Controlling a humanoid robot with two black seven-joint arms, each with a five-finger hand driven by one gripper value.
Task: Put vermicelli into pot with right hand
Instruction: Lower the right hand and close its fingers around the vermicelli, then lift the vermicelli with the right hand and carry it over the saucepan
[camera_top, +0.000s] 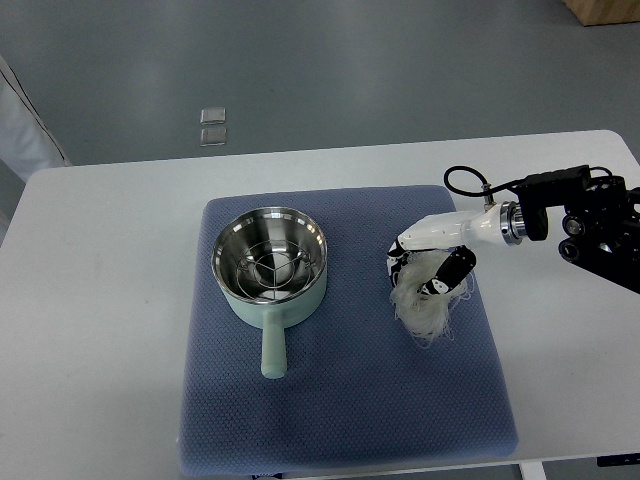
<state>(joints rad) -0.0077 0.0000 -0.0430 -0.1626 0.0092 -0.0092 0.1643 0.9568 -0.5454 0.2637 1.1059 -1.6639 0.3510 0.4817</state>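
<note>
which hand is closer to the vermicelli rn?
Right. The right hand sits directly over the vermicelli, fingers curled into the top of the bundle on the blue mat, right of the pot. The left hand is not in view.

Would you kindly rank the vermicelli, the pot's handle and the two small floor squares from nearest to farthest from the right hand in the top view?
1. Vermicelli: under the right hand, in its fingers.
2. Pot handle: to the picture's left, on the mat.
3. Floor squares: beyond the table, upper left.
</note>
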